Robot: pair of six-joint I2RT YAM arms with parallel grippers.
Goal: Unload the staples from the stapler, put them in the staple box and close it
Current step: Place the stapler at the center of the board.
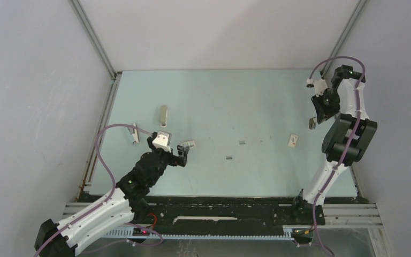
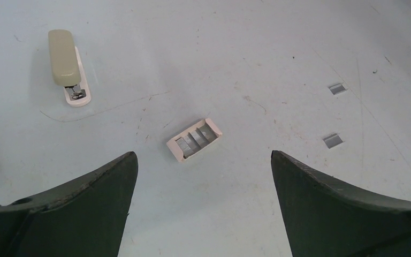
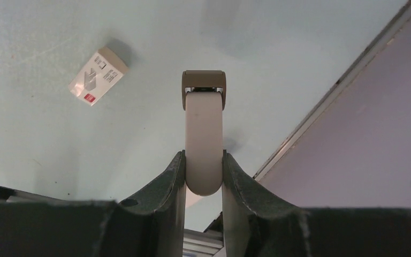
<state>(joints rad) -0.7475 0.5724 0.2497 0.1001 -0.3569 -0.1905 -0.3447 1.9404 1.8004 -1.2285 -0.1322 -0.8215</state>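
Hovering near the right table edge [image 3: 326, 96], right fingers [image 3: 160, 206] around stapler [image 3: 204, 139].

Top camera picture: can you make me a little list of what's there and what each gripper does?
left gripper: open, holding nothing
right gripper: shut on the stapler, up in the air
staples: two loose strips on the table
tray: more staples inside, near left gripper
second stapler: lying on the table
printed box: flat on the table
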